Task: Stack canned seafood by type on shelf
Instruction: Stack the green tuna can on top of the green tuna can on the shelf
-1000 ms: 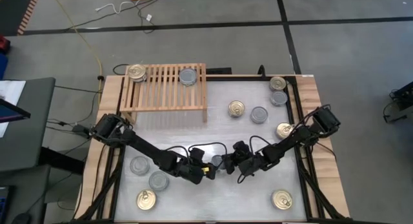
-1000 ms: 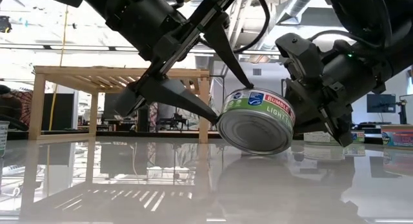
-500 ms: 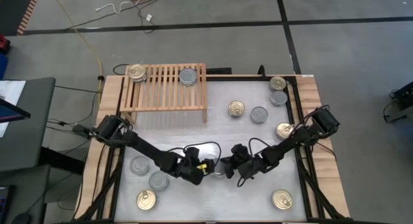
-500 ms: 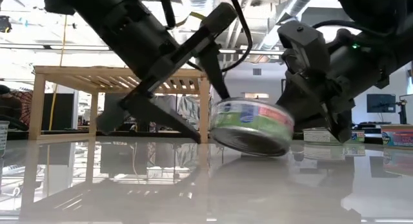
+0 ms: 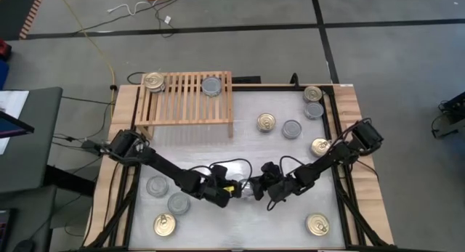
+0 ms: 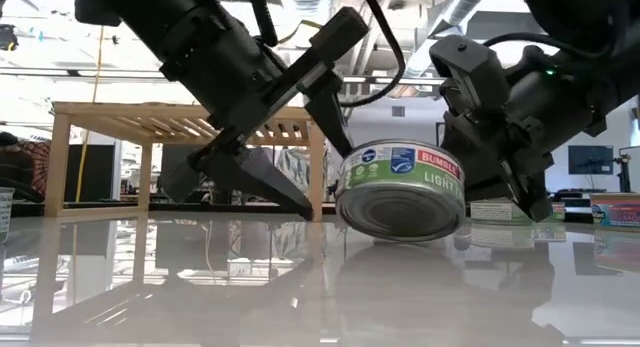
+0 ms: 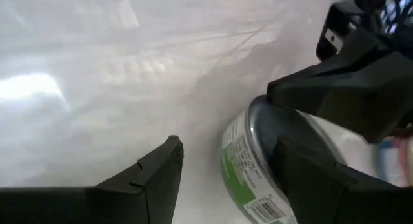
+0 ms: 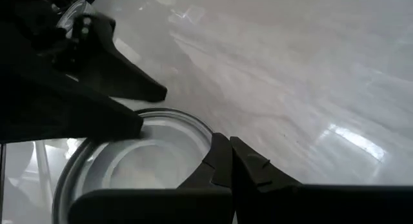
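Both grippers meet at 1 can, centre of the table

Left gripper (image 6: 300, 162) stands open beside the can (image 6: 402, 187); clenched right gripper (image 8: 226, 161) touches it. An off-centre nudge could tip it, far from the shelf (image 5: 187, 99) at upper left.

L arm reaches from table's left edge in to front-centre, wrist low, left gripper (image 5: 240, 189) fingers (image 7: 151, 179) spread apart, tips down near tabletop. R arm comes in from right edge, mirrored, right gripper (image 5: 259, 188) fingers (image 8: 222, 161) pinched together. Both grippers nose-to-nose, just beside each other.
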Robot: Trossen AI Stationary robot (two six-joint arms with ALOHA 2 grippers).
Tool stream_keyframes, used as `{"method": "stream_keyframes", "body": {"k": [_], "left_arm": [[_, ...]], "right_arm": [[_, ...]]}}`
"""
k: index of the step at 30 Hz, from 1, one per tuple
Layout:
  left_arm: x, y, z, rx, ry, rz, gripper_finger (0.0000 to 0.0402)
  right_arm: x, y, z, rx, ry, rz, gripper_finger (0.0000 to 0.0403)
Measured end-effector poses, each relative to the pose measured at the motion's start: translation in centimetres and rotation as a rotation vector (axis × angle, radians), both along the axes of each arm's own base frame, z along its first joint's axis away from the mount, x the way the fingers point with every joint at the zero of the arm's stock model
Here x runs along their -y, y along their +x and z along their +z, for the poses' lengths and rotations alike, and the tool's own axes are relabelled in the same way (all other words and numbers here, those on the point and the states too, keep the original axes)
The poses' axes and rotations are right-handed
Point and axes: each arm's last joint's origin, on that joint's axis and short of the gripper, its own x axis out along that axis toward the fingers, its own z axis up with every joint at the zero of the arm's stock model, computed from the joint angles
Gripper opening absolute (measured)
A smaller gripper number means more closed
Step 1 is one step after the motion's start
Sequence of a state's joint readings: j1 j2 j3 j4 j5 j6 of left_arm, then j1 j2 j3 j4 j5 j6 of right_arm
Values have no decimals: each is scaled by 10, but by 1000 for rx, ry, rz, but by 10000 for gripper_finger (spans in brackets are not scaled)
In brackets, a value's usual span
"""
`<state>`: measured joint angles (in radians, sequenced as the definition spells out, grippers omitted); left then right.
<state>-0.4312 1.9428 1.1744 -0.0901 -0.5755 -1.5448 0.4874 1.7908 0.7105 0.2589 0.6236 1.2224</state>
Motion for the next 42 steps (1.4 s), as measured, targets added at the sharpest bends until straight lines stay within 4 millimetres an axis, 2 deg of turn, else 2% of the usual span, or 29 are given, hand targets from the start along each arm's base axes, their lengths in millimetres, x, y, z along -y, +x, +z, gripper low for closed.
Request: {"method": "stream_keyframes", "body": {"k": [7, 12, 16, 23, 29, 32, 36, 38, 42], "left_arm": [[-19, -14, 27, -104, 174, -37, 230], [-29, -27, 48, -144, 293, -21, 230], [-31, -34, 54, -192, 357, -59, 230], [-32, -44, 49, -366, 501, -202, 230], [-28, -52, 46, -405, 483, -183, 230], [-19, -54, 43, -391, 476, -181, 230], [-3, -60, 39, -370, 482, -188, 230], [5, -66, 37, -373, 501, -190, 230], [13, -74, 29, -373, 537, -198, 230]], "right_arm": [[19, -1, 4, -80, -73, -5, 17], [35, -6, 26, -150, -115, -60, 17], [40, -11, 47, -137, -129, -73, 17], [39, -17, 70, -74, -138, -41, 17], [63, -4, 51, -142, -162, -124, 17], [72, 12, 49, -110, -240, -38, 17], [64, 31, 62, 78, -271, 188, 17], [60, 31, 68, 118, -273, 211, 17], [55, 23, 69, 87, -217, 168, 17]]}}
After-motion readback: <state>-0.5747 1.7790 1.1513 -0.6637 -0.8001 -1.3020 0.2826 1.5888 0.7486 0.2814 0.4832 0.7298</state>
